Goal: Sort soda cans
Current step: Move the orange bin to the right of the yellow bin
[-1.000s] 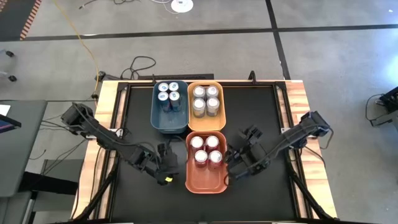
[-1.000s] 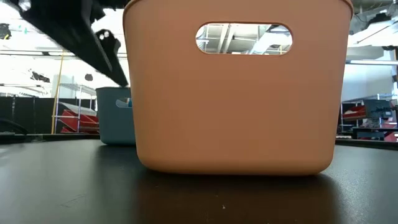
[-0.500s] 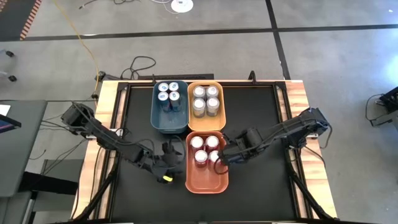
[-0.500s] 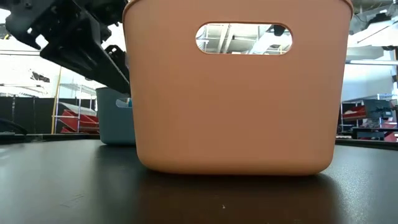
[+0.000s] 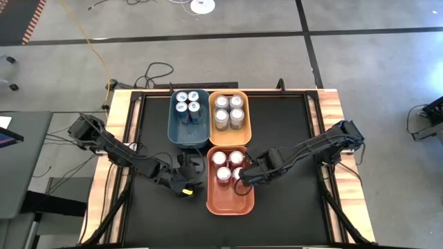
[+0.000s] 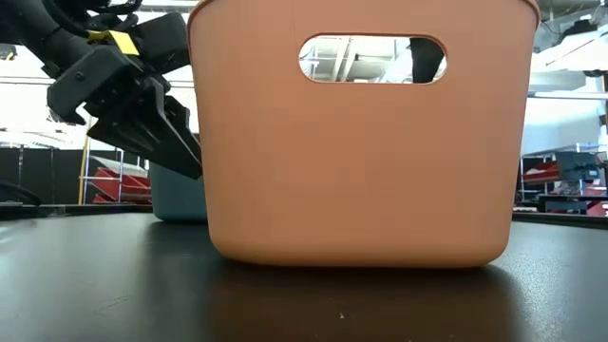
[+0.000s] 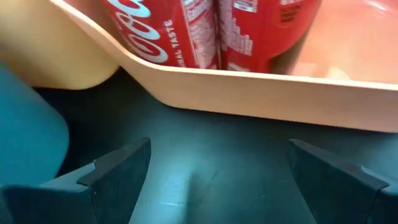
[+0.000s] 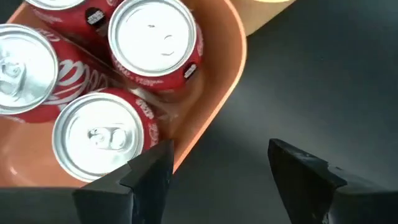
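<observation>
Four red soda cans (image 5: pixel 229 166) stand in the far half of the orange bin (image 5: pixel 230 199). The dark blue cans (image 5: pixel 187 102) sit in the teal bin (image 5: pixel 188 135), and the silver cans (image 5: pixel 229 111) in the yellow-orange bin (image 5: pixel 230 137). My left gripper (image 5: pixel 191 176) hangs open just left of the orange bin, low over the table (image 6: pixel 142 104). Its wrist view looks at the bin's wall (image 7: pixel 261 99) and red cans (image 7: pixel 211 28). My right gripper (image 5: pixel 246 173) is open at the bin's right rim (image 8: pixel 214 118), beside the red cans (image 8: pixel 155 43).
The three bins sit close together at the middle and far part of the black table (image 5: pixel 284 124). Bare mat lies to the left, right and near side of the bins. The orange bin's near wall (image 6: pixel 361 161) fills most of the low view.
My right gripper has moved toward the table's left, from open mat up to the orange bin's right rim. My left gripper has come down and edged toward the bin's left wall. Cans and bins have stayed put.
</observation>
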Robot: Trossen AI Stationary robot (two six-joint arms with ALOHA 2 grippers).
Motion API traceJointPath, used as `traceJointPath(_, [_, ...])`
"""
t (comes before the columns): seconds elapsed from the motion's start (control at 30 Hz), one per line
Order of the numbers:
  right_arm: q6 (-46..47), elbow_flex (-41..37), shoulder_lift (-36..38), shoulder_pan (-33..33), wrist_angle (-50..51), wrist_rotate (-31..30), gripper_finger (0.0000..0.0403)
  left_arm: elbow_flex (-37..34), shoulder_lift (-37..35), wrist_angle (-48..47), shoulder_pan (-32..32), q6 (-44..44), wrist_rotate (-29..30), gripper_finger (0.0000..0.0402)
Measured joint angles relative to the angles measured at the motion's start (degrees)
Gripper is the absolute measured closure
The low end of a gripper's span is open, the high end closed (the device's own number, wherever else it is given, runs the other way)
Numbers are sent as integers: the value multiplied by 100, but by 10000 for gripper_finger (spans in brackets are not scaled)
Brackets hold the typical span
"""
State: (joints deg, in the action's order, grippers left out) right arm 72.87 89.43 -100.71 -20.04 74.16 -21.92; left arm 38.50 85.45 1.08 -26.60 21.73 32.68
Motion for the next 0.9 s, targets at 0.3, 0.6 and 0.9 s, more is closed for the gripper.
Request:
traceJointPath(0.3, [-283, -450, 12, 113, -702, 316, 218, -5, 0, -2, 46, 9, -2, 31])
traceJointPath(0.6, [-643, -636, 15, 402, -1005, 548, 302, -5, 0, -4, 47, 29, -13, 31])
traceJointPath(0.9, [-827, -648, 14, 632, -887, 680, 305, -5, 0, -39, 44, 47, -21, 31])
